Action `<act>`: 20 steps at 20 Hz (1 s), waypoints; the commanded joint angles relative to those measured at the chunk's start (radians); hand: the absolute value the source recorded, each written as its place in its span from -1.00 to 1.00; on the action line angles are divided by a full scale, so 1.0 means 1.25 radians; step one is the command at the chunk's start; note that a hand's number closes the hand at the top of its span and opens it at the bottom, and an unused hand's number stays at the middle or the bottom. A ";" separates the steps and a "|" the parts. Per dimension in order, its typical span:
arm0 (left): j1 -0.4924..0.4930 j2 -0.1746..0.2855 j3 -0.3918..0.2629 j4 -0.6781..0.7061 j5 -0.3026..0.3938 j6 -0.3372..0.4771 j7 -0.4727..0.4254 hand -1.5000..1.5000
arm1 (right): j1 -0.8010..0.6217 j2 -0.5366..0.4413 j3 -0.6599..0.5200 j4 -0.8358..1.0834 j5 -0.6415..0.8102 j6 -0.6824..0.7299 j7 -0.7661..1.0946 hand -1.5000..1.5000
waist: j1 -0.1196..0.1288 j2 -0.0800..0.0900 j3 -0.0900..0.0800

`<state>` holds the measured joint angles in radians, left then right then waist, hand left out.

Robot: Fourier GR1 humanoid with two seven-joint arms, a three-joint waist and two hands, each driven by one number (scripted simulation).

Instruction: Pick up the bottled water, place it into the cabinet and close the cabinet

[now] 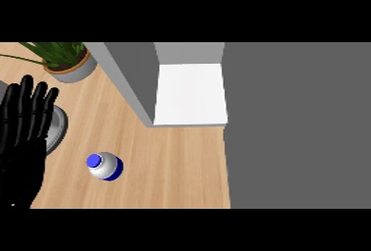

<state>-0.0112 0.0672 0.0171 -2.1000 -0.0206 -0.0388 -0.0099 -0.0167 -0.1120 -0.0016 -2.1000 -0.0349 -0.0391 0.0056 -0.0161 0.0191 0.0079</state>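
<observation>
Resting left hand [22, 144], bottled water [104, 166] near, rightward

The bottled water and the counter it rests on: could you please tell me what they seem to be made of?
The bottled water looks like smooth plastic, probably: its pale grey-white body carries a soft highlight, and its blue cap is glossy. The counter looks like light wood with a matte finish, judging by the fine grain lines along it.

Light wooden counter [174, 166] lies under even light, with a potted plant [65, 59] at its far left and a plain dark grey area [297, 127] along its right edge.
</observation>
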 commanded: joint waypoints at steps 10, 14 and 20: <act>0.215 -0.053 -0.190 -0.188 -0.051 0.241 0.156 -1.00 | 0.128 -0.025 0.090 -0.165 -0.118 0.114 0.112 -1.00 | 0.018 -0.022 -0.006; 0.303 -0.053 -0.290 -0.277 -0.118 0.294 0.163 -1.00 | 0.254 -0.033 0.148 -0.313 -0.104 0.116 0.170 -1.00 | 0.013 -0.021 -0.006; 0.265 -0.054 -0.497 -0.336 -0.318 0.421 0.304 -1.00 | 0.224 -0.010 0.185 -0.326 -0.073 0.085 0.212 -1.00 | 0.014 -0.019 -0.005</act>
<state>0.3151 0.0004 -0.4728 -2.4088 -0.2220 0.4032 0.2795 0.2415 -0.1411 0.1748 -2.4179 -0.1684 0.0916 0.2120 0.0007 -0.0050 0.0009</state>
